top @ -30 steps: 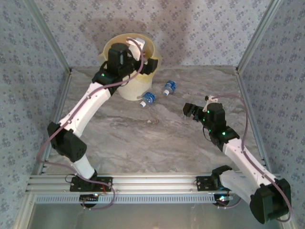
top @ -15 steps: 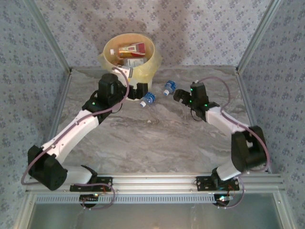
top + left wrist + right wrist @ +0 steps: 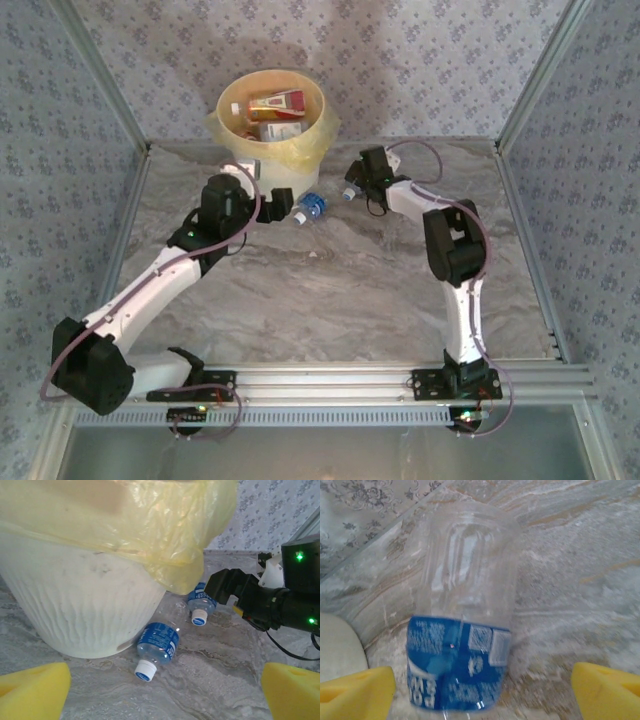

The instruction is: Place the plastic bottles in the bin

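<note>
Right claw [image 3: 481, 692] gapes wide around the lying blue-label bottle [image 3: 462, 630] — slick and round, it could roll away if pinched off-centre.

**Count: one bin, two loose bottles, two arms**

One cream-yellow bin [image 3: 318, 120] stands at the far edge of the worktop [image 3: 330, 290]. Two clear blue-labelled bottles lie beside it: a nearer bottle [image 3: 312, 207] and a farther bottle [image 3: 353, 189]. Inside the bin are at least two more, including a red-labelled bottle [image 3: 278, 103]; the full number is hidden. There are two arms, a left arm [image 3: 150, 285] and a right arm [image 3: 455, 250].
</note>
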`<act>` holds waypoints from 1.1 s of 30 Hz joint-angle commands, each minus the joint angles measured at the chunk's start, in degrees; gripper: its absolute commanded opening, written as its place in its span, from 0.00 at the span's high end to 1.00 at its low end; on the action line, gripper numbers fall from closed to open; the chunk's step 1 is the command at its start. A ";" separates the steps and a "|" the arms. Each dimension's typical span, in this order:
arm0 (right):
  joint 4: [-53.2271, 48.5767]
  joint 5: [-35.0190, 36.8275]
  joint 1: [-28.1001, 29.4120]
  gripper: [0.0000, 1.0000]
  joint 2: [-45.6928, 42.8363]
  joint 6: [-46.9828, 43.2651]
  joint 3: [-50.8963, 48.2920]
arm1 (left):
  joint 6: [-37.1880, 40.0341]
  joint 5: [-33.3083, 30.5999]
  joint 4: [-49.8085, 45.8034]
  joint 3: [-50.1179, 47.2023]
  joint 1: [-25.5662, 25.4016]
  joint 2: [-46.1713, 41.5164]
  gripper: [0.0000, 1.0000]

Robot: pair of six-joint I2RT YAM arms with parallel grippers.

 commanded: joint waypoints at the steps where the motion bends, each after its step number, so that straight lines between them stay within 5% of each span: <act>1: -7.66 4.10 0.65 0.10 4.46 2.04 7.11 | -0.97 -1.75 2.57 -1.44 0.96 -1.63 0.02; 11: -14.39 5.95 1.09 0.19 12.40 1.07 17.44 | -2.38 -0.88 3.27 -2.66 3.52 -1.00 0.02; 14: -13.59 5.07 1.03 0.30 11.12 0.14 15.75 | -1.80 0.35 3.11 -2.47 3.62 -0.42 0.02; 19: -5.77 4.12 0.98 0.46 4.14 -4.78 5.99 | -1.98 2.65 3.31 -2.15 3.70 0.46 0.02; 26: 9.32 -2.71 2.03 0.49 -14.94 -13.69 -17.26 | -3.91 11.55 3.54 0.18 3.62 3.51 0.02; 33: 16.87 -13.93 5.61 0.49 -36.95 -20.30 -39.18 | -13.62 19.07 2.74 6.18 2.68 11.53 0.02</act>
